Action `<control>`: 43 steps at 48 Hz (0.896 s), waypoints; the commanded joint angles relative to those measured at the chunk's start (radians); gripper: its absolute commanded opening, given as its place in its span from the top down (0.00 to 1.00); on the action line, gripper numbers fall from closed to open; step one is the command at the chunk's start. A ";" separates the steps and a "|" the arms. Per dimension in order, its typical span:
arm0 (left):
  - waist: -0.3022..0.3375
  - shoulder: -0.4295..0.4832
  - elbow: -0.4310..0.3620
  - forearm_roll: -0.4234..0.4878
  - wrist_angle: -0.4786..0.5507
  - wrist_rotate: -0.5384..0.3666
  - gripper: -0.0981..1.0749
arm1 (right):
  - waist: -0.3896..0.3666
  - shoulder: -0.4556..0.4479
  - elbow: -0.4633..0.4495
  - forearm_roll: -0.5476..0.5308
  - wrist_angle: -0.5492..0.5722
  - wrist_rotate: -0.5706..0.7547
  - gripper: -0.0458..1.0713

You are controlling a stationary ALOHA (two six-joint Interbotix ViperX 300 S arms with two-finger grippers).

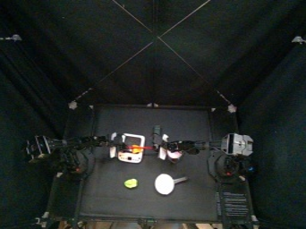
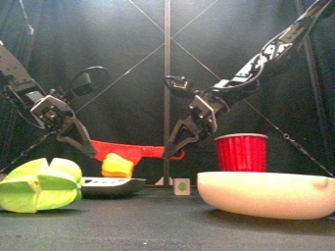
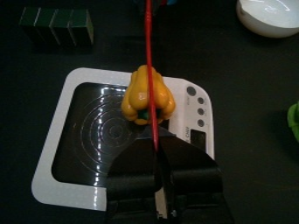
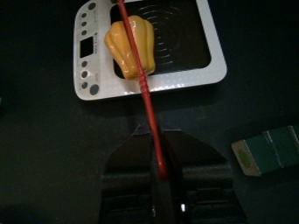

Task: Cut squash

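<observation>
Yellow-orange squash (image 3: pixel 147 94), whole (lobed), on white hot plate

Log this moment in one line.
squash: on hot plate, looks whole | blade: red, across squash | left hand: shut on blade | right hand: shut on blade

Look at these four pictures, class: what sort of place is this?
Most likely a robot test pen, not a kitchen. Black curtains wall in a small black table. Two robot arms hold a red knife over a yellow squash lying on a white hot plate.
</observation>
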 commanded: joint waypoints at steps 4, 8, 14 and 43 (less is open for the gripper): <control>-0.005 0.005 -0.011 0.000 0.006 -0.002 0.68 | -0.032 -0.009 -0.020 0.006 0.011 0.009 0.76; -0.005 0.005 -0.011 0.000 0.005 0.000 0.68 | -0.034 -0.006 -0.021 0.006 0.011 0.009 0.76; -0.005 0.009 -0.009 0.000 0.005 0.000 0.68 | -0.035 -0.003 -0.025 0.006 0.011 0.011 0.77; 0.038 0.026 -0.014 0.005 0.005 0.000 0.68 | -0.057 0.032 -0.063 0.014 0.020 0.011 0.77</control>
